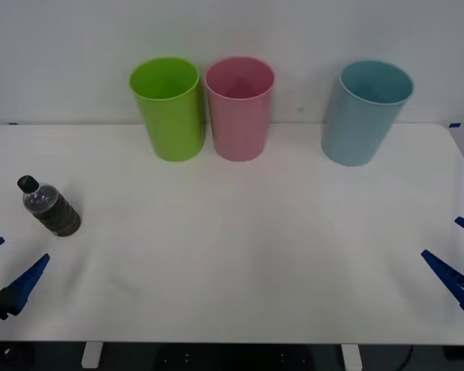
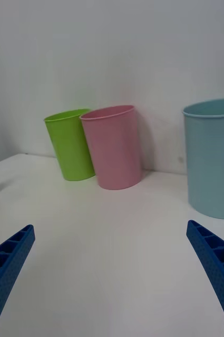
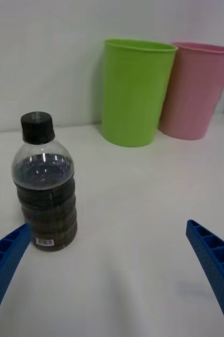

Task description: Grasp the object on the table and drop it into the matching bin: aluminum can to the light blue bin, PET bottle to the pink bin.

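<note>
The wide white table point(image 1: 240, 255) is holding everything. At 12 o'clock, 3 tall round plastic bins are standing in a row by the wall: a lime green bin point(image 1: 168, 108), a pink bin point(image 1: 240, 107) touching or nearly touching it, & a light blue bin point(image 1: 363, 112) well apart, near 1 o'clock. They're sitting open-side up, prob. so stuff can drop in. The left gripper point(image 1: 6, 270) is moving at 8 o'clock w/ blue fingers spread wide, pointing toward the bottle. The right gripper point(image 1: 458, 259) is parked at 4 o'clock, also spread wide. The small dark plastic bottle w/ black cap point(image 1: 50, 207) is standing up at 9 o'clock, just ahead of the left gripper. It's going in pink, I think.
</note>
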Robot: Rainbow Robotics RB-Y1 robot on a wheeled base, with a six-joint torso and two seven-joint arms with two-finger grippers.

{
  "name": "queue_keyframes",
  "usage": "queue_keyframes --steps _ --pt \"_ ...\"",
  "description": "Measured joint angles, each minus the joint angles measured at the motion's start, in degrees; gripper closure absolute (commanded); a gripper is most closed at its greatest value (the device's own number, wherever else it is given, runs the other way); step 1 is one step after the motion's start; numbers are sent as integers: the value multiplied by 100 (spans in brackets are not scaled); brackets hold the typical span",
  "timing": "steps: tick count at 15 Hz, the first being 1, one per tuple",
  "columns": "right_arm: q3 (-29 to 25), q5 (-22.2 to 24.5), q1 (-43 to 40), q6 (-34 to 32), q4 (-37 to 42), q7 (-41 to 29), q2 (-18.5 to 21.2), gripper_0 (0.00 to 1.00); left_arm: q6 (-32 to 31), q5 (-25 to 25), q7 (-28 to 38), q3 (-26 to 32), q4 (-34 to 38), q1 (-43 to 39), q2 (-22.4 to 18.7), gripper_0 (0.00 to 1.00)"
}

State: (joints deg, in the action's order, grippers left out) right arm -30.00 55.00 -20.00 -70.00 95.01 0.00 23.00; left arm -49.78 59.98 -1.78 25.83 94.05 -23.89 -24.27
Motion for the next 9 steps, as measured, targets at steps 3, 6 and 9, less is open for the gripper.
queue_keyframes --steps 3,6,9 --pt "0 0 0 0 0 0 0 0 403 13 -14 -148 -190 75 -2 0" --pt "0 0 0 0 0 0 0 0 486 -5 -36 -175 -602 308 0 0" --pt "0 0 0 0 0 0 0 0 567 -18 -75 -208 -866 530 4 0"
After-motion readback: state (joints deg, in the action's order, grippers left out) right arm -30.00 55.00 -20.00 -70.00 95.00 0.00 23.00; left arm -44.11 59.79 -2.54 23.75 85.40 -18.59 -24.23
